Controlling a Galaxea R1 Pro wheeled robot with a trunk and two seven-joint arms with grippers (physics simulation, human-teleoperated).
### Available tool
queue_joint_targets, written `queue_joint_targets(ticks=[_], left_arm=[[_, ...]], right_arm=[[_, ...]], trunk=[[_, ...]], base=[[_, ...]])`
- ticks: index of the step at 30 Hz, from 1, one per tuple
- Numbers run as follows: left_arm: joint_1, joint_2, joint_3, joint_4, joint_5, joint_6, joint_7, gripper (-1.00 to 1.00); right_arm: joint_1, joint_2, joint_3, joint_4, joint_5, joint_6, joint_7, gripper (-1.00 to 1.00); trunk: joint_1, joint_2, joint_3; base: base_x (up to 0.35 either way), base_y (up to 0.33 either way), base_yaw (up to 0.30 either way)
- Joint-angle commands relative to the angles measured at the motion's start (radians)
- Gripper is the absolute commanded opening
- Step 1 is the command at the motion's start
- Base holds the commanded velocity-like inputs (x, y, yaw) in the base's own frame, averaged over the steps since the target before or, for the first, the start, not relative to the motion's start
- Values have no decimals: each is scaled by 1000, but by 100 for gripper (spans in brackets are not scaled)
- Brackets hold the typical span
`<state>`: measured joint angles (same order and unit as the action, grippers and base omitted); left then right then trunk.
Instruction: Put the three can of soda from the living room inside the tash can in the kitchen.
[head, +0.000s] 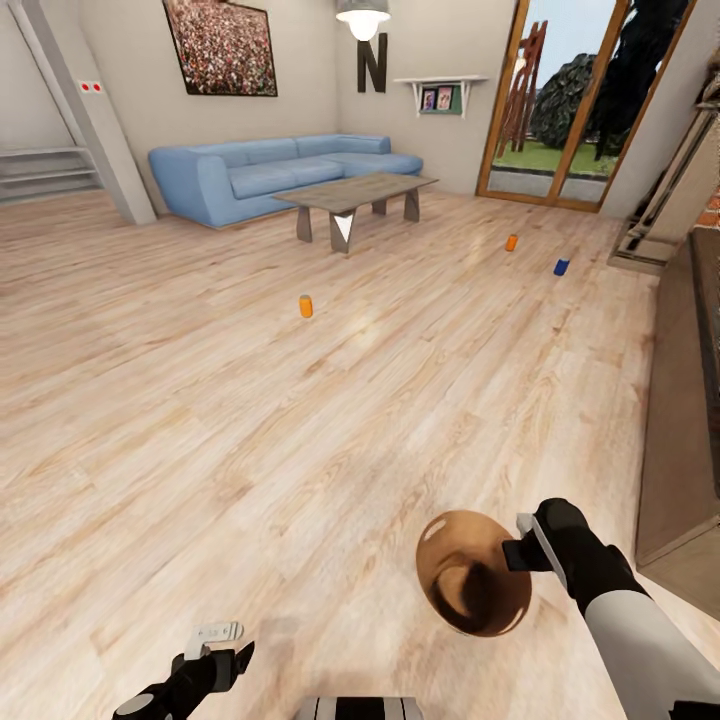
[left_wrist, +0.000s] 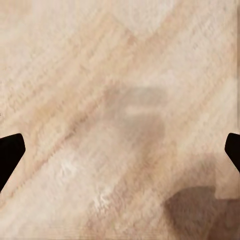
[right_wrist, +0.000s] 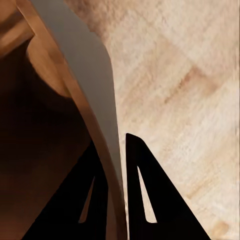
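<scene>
Three cans of soda stand apart on the living room's wood floor: one orange can (head: 306, 306) mid-floor, a second orange can (head: 511, 242) and a blue can (head: 561, 267) farther right near the glass doors. The trash can (head: 470, 575), glossy brown inside, hangs tilted above the floor in front of me. My right gripper (head: 520, 545) is shut on its rim; in the right wrist view the fingers (right_wrist: 145, 195) pinch the pale wall (right_wrist: 85, 85). My left gripper (head: 225, 645) is low at the left, open and empty, with its fingertips (left_wrist: 10, 155) wide apart over bare floor.
A blue corner sofa (head: 270, 175) and a wooden coffee table (head: 355, 192) stand at the back. Wood-framed glass doors (head: 560, 110) are at the back right. A wooden cabinet (head: 690, 400) lines the right edge. A wide stretch of floor lies between me and the cans.
</scene>
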<state>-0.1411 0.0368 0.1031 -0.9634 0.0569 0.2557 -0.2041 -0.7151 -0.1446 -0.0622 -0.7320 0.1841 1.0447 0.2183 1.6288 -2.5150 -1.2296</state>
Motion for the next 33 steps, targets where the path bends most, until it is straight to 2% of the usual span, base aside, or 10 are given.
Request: queue_joint_targets(ticks=[1, 33], left_arm=[[0, 0, 0, 0, 0, 0, 0, 100], [0, 0, -2, 0, 0, 0, -1, 100]], right_arm=[[1, 1, -1, 0, -34, 2, 4, -100], [5, 7, 1, -1, -41, 2, 17, -100]], trunk=[[0, 0, 4], [-15, 8, 128]], base=[[0, 0, 0], [0, 0, 0]])
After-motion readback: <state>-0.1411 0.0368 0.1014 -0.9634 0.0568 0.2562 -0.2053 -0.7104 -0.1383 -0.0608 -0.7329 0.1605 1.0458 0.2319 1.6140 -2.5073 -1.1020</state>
